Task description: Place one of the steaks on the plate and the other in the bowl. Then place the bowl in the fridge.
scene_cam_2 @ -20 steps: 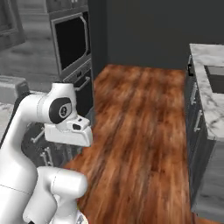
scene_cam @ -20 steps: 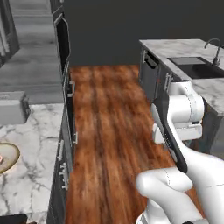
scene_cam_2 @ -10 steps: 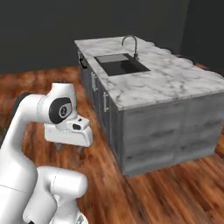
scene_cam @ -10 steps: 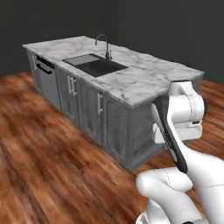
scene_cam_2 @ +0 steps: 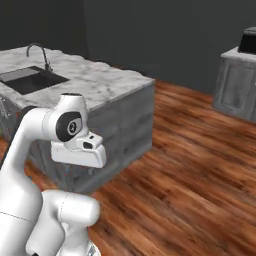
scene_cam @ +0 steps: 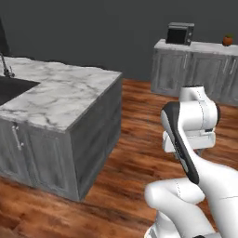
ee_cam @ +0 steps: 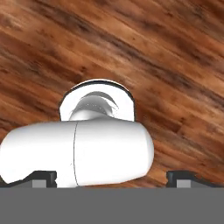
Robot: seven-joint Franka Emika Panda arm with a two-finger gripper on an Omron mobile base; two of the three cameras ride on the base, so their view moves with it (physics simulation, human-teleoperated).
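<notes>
The steaks, the plate, the bowl and the fridge are out of view. My arm is folded close above the base, with the hand (scene_cam: 189,139) (scene_cam_2: 79,153) pointing down at the wooden floor (ee_cam: 166,57). In the hand view my gripper (ee_cam: 113,178) is open: its two dark fingertips (ee_cam: 43,177) stand far apart at the bottom edge, with nothing between them but my own white body.
A grey kitchen island with a marble top (scene_cam: 65,100) (scene_cam_2: 100,82) stands to the left, carrying a dark sink (scene_cam_2: 31,80) and a faucet (scene_cam_2: 39,50). Grey cabinets (scene_cam: 195,69) line the far wall, with a dark appliance (scene_cam: 180,33) on top. Open wooden floor (scene_cam_2: 200,165) lies between.
The whole picture has swept sideways as the base turned, from a floor aisle to the island and now its end with the far cabinets. The arm's pose is unchanged and the gripper stays open.
</notes>
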